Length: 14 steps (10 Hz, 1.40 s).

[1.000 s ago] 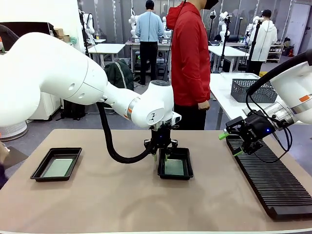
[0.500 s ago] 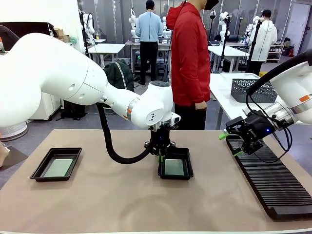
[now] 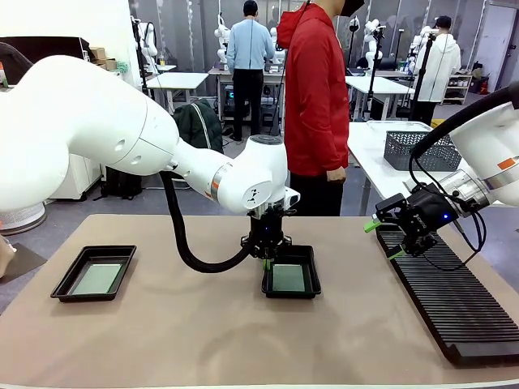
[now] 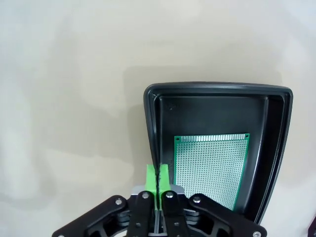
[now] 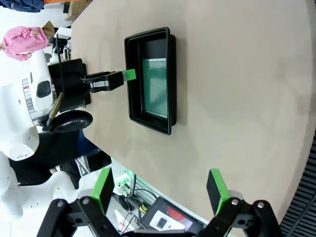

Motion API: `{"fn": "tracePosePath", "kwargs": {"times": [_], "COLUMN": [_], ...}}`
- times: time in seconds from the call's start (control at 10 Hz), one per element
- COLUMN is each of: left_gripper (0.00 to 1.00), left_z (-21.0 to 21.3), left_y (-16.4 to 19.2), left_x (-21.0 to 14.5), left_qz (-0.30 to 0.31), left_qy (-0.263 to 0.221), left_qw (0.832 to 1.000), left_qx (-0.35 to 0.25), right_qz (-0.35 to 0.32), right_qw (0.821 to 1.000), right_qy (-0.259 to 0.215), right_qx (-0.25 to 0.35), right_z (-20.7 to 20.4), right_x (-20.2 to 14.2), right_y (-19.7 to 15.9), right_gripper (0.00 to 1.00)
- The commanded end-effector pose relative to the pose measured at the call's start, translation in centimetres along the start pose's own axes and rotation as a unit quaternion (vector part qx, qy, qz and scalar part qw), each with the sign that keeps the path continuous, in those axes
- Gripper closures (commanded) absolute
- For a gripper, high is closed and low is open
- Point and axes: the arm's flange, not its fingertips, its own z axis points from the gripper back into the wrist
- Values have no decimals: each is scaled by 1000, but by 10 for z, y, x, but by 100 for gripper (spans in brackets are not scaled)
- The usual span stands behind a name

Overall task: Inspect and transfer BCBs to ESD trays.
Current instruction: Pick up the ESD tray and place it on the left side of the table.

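Jaws of the left gripper [image 4: 158, 173] pinch the left rim of a shallow black plastic tray [image 3: 291, 279] holding a green perforated board [image 4: 211, 170]; right gripper [image 5: 160, 190] gapes empty above the tan table [image 3: 203, 332].

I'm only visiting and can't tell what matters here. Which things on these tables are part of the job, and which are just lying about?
Part of the job:
- middle ESD tray, its rim pinched by the left gripper
- green board inside it
- left ESD tray holding another board
- long black slotted rack

Just lying about:
- grey mesh basket
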Motion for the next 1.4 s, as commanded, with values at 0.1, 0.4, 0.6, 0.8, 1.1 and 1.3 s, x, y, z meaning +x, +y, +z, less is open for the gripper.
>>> {"fn": "tracePosePath", "kwargs": {"times": [0.1,0.4,0.6,0.8,1.1,1.3], "left_gripper": [100,100,100,100,100,100], "left_z": [0,8,9,15,18,17], "left_y": [10,22,30,49,74,91], "left_x": [-8,-10,-9,-11,-10,-7], "left_qz": [10,13,13,12,6,0], "left_qy": [0,-3,2,-2,-6,-8], "left_qw": [999,998,996,990,978,968], "left_qx": [-33,-58,-92,-138,-207,-251], "right_qz": [-10,-10,-10,-10,-10,-10], "right_qw": [1000,1000,1000,1000,1000,1000], "right_qy": [-4,-4,-4,-4,-4,-4], "right_qx": [-8,-8,-8,-8,-8,-8], "right_z": [0,0,0,0,0,0], "right_x": [1,1,1,1,1,1], "right_y": [2,2,2,2,2,2], "right_gripper": [0,0,0,0,0,0]}}
